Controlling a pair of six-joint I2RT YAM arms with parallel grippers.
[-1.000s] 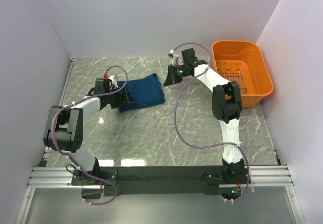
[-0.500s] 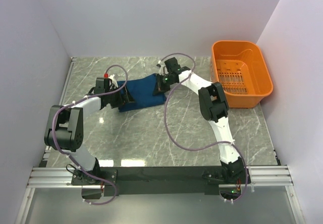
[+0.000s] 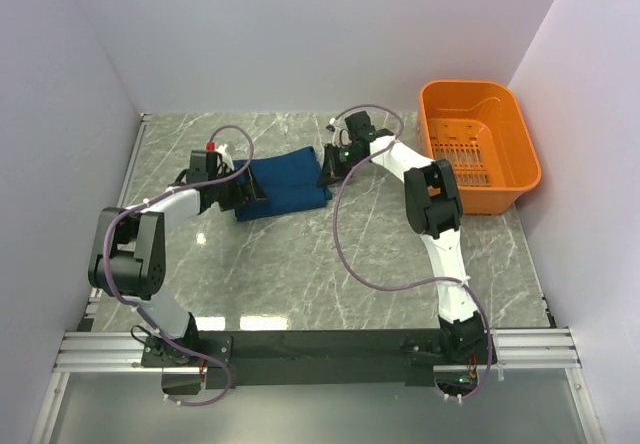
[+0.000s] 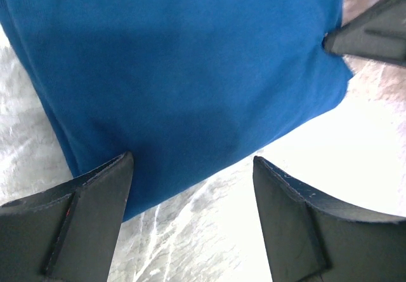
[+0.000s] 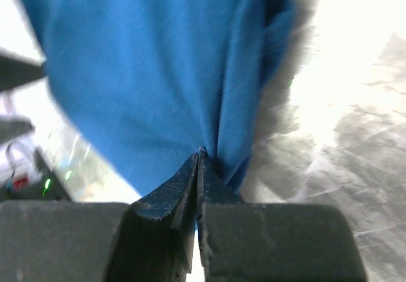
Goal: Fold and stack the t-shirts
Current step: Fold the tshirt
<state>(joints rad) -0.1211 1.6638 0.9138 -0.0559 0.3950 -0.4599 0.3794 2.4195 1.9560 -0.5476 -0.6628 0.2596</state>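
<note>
Over the last sec the right gripper [image 3: 328,172] has come down from above, where it hung clear of the cloth, & now sits at the right-hand edge of the t-shirt [image 3: 285,186]; that edge looks a bit more bunched than before. The left arm has barely shifted. The t-shirt is a folded dark blue bundle on the grey marble table [image 3: 300,264], towards the back & left of centre, btwn the two grippers. In the right wrist view the fingers are pressed together w/ a gathered fold of blue fabric against their tips. The left gripper [image 3: 245,192] is at the bundle's left end, fingers spread wide: one over the cloth's edge, the other over bare marble, gripping nothing. The orange basket [image 3: 480,144] stands at the back right, well apart from the t-shirt.
</note>
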